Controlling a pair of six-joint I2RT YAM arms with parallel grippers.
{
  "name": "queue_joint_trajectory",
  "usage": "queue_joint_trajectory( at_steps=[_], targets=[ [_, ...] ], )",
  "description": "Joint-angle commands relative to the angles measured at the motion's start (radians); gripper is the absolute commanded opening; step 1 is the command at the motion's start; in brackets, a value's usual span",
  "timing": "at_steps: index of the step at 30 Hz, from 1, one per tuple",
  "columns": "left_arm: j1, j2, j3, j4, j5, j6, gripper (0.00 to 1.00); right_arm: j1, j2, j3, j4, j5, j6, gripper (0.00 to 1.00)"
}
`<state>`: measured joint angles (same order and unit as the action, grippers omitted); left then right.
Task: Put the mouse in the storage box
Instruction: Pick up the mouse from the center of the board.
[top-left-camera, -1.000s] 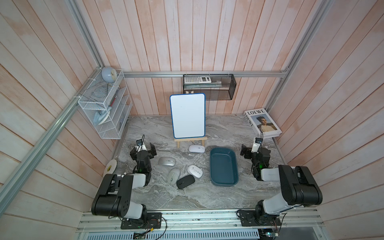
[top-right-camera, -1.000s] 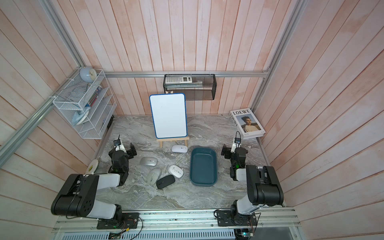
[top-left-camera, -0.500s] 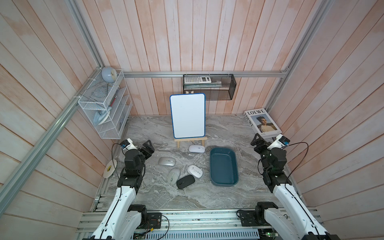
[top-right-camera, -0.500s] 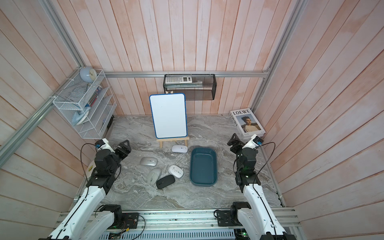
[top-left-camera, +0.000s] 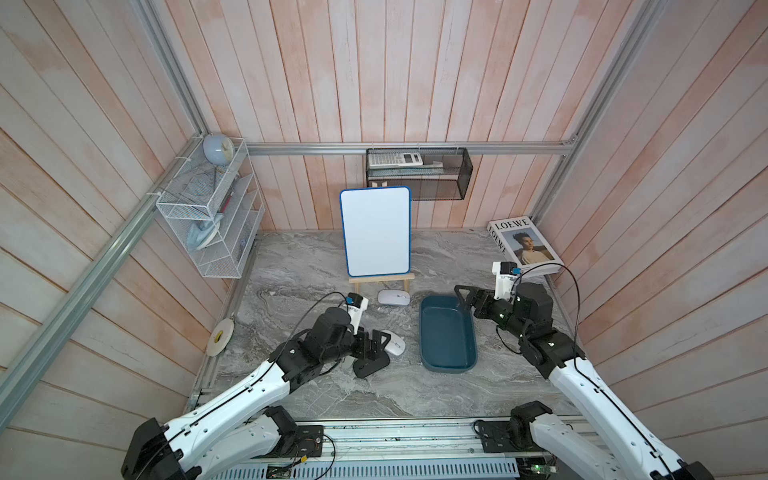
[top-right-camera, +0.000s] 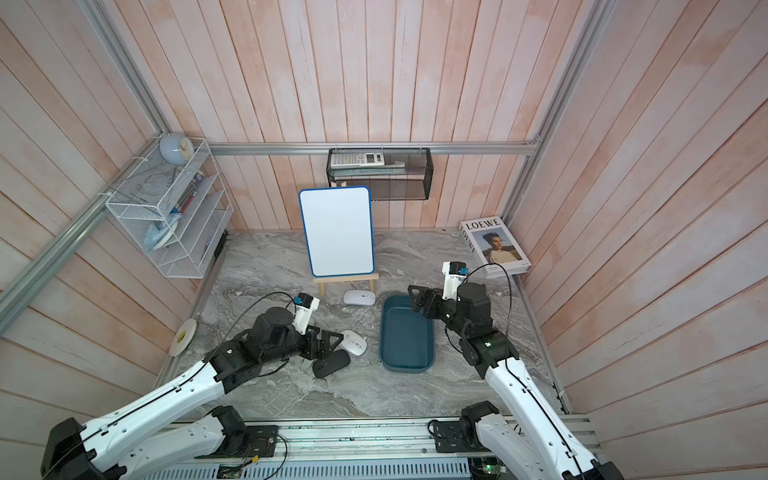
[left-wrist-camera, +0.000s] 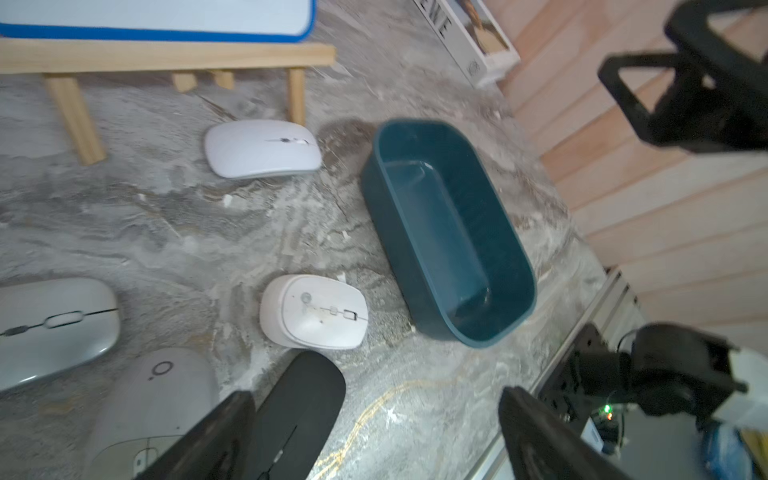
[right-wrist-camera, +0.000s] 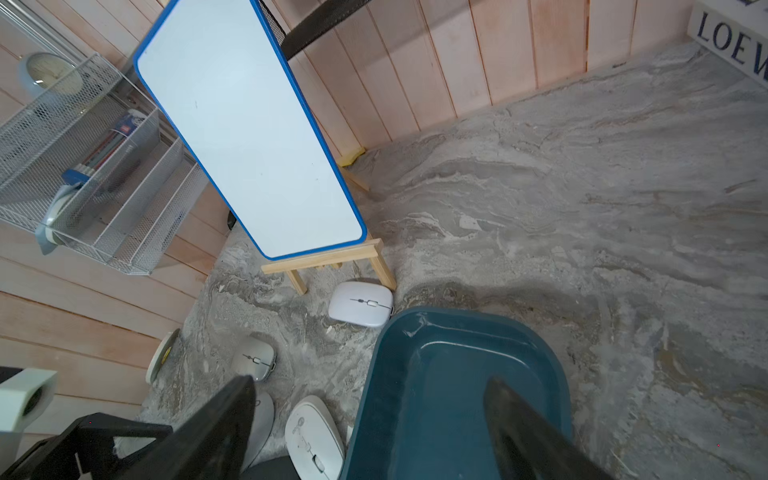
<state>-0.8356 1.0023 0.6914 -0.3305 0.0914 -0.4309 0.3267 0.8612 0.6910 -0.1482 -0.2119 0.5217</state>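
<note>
Both arms have unfolded forward: left gripper (top-left-camera: 379, 347), spread and empty, hovers at the white mouse (top-left-camera: 395, 343) near the empty storage box (top-left-camera: 446, 332), apparently set to pick. Right gripper (top-left-camera: 468, 302), also spread, overhangs its far rim.

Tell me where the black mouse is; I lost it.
In a top view the black mouse lies left of the storage box, right by the left hand.

Walls (top-left-camera: 374, 83): pale pink wood planks w/ alu rails (top-left-camera: 399, 148) at corners + mid-height. Floor (top-left-camera: 299, 257): grey marble-look slab. White wire rack (top-left-camera: 208, 232) on left wall, black mesh basket (top-left-camera: 440, 183) on back wall. Blue-edged whiteboard (top-left-camera: 376, 230) on wood easel (top-left-camera: 380, 279), center-back. LOEWE book (top-left-camera: 528, 249) flat in far right corner. Light even, soft shadows.
</note>
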Motion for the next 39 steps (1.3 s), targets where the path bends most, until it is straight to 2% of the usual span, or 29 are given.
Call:
queue_joint_trajectory(
  at_steps=[1, 3, 5, 8, 11, 14, 19, 23, 34, 39],
  targets=[
    [-0.109, 0.123, 0.100, -0.091, -0.186, 0.290, 0.98, 0.005, 0.001, 0.011, -0.077, 0.012, -0.022, 0.89],
    [-0.139, 0.241, 0.204, -0.208, -0.271, 0.385, 0.97, 0.004, -0.002, 0.015, -0.083, 0.036, -0.020, 0.89],
    [-0.143, 0.325, 0.274, -0.302, -0.296, 0.430, 0.96, 0.005, -0.007, 0.011, -0.079, 0.046, -0.015, 0.89],
    [-0.142, 0.372, 0.265, -0.329, -0.270, 0.482, 0.97, 0.004, -0.009, 0.010, -0.085, 0.071, -0.011, 0.90],
    [-0.142, 0.361, 0.212, -0.320, -0.245, 0.494, 0.98, 0.005, -0.017, 0.007, -0.099, 0.091, -0.018, 0.90],
    [-0.142, 0.356, 0.172, -0.321, -0.242, 0.465, 1.00, 0.003, -0.029, -0.006, -0.110, 0.108, -0.014, 0.90],
    [-0.143, 0.436, 0.176, -0.323, -0.229, 0.419, 1.00, 0.004, -0.027, -0.013, -0.114, 0.112, -0.023, 0.90],
    [-0.143, 0.496, 0.179, -0.303, -0.282, 0.414, 1.00, 0.003, -0.017, -0.009, -0.109, 0.105, -0.014, 0.90],
    [-0.123, 0.599, 0.228, -0.346, -0.262, 0.405, 1.00, 0.002, 0.006, 0.014, -0.114, 0.111, -0.023, 0.90],
    [-0.117, 0.668, 0.269, -0.383, -0.167, 0.411, 1.00, 0.002, 0.027, 0.039, -0.119, 0.103, -0.023, 0.90]
  ],
)
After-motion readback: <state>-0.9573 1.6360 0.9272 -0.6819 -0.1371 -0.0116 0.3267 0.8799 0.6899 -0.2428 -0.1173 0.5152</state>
